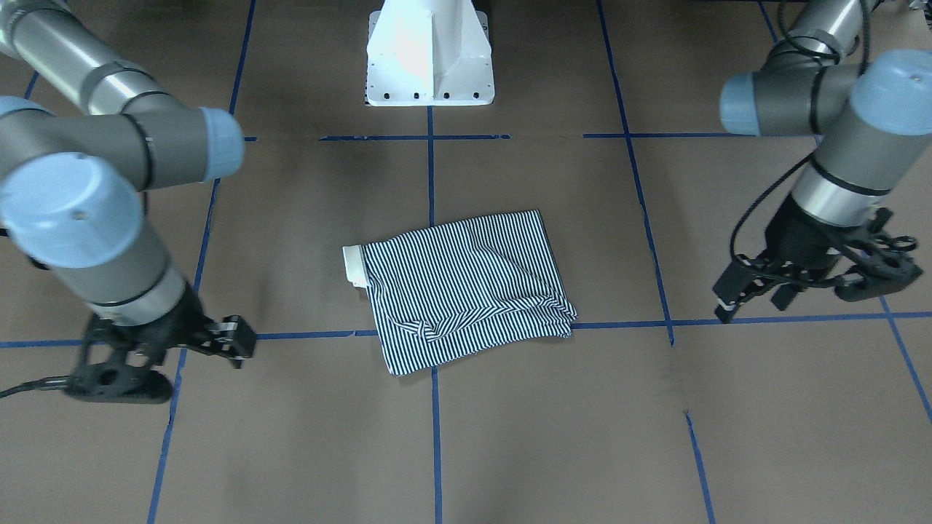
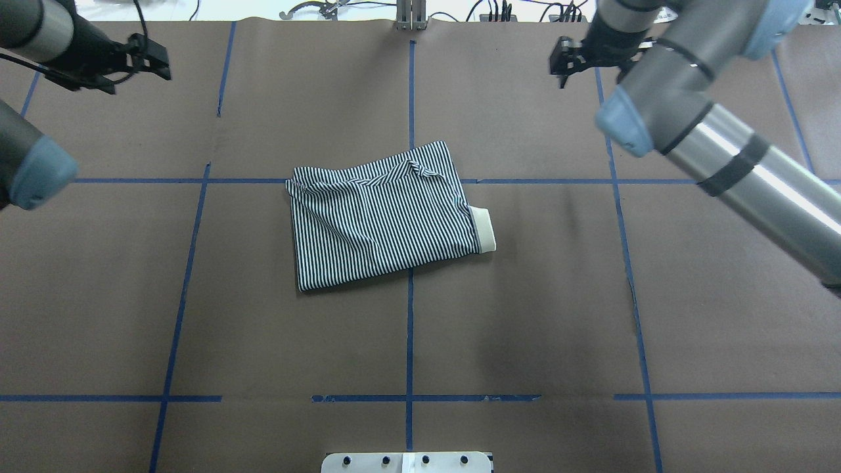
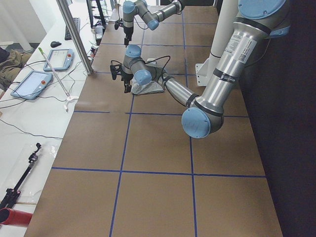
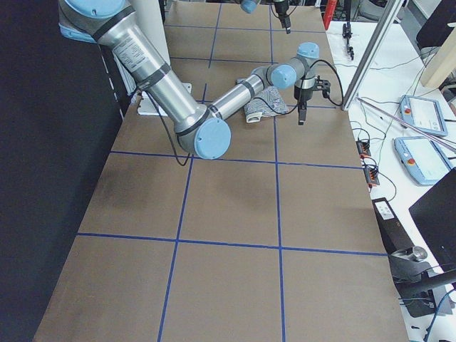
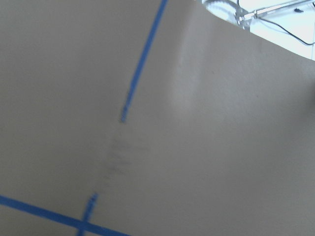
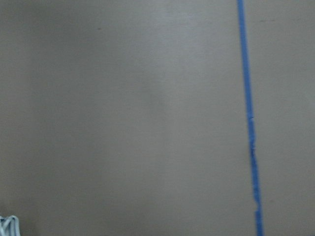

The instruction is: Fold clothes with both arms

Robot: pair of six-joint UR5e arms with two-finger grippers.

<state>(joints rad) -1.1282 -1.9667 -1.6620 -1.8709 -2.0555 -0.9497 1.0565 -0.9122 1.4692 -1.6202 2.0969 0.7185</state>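
The short-sleeved polo shirt with thin navy-and-white stripes (image 1: 466, 291) lies folded into a rough rectangle on the brown paper-covered bench (image 1: 582, 437). It sits between the two tools and well apart from both. Its cream collar (image 1: 354, 266) pokes out of the edge that faces the right arm's black two-finger tool (image 1: 237, 342), and the opposite, rumpled edge faces the left arm's black two-finger tool (image 1: 753, 302). One folded-over flap runs slantwise along the shirt's far edge (the edge away from the robot's white base plate (image 1: 429, 65)).

The left tool hangs over bare bench with its fingers spread apart and nothing between them. From it, the shirt lies off to the robot's right and a little nearer the base. The right tool also hangs over bare bench and carries nothing. Its fingers stand wide apart. From it, the shirt lies off to the robot's left.

Blue tape lines (image 1: 435, 437) cross the bench in a grid, and one crossing lies under the shirt. Both wrist views show mostly brown paper and blue tape.
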